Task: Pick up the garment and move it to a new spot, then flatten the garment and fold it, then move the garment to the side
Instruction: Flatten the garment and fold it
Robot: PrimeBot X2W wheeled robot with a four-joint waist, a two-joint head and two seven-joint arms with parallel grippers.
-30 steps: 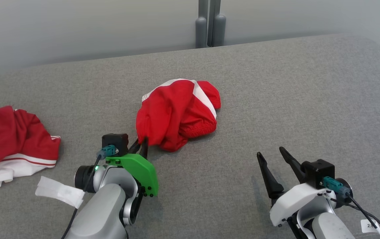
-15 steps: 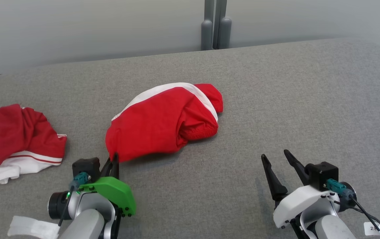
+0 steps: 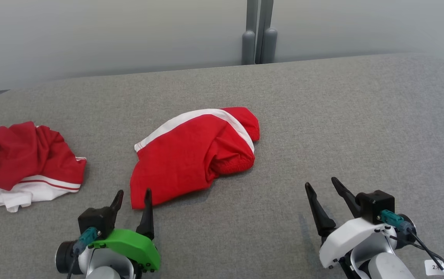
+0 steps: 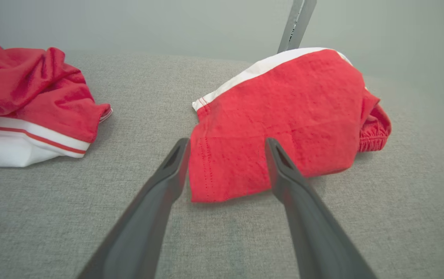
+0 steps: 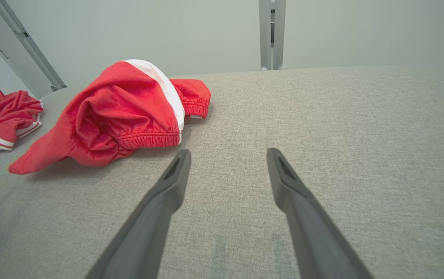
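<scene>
Near the middle of the grey fabric tabletop [image 3: 322,116]: the garment [image 3: 194,155], red shorts with a white stripe, crumpled and only partly spread. Runs long from near-left to far-right in the head view, with a flat hem corner at the near-left end pointing toward the left gripper [image 3: 134,192] and a bunched elastic waistband at the far-right end, opening toward the right. White stripe along the far-left edge, curving over the top toward the waistband. Through the left wrist view, a broad red panel of the same garment [image 4: 284,116], flat in front and humped behind, its hem corner lying between the two spread fingertips of the left gripper [image 4: 226,141]. Jaws there wide apart, clamping nothing; cannot tell whether the inner finger touches the cloth edge. Right gripper [image 3: 320,182] likewise spread open and empty, low at the near right, well apart from the garment, fingers aimed across bare tabletop. Far to the left, a second red-and-white garment [image 3: 24,155] in a loose heap, well apart from the first. Behind the tabletop, two grey posts [image 3: 258,42] against a pale wall.
</scene>
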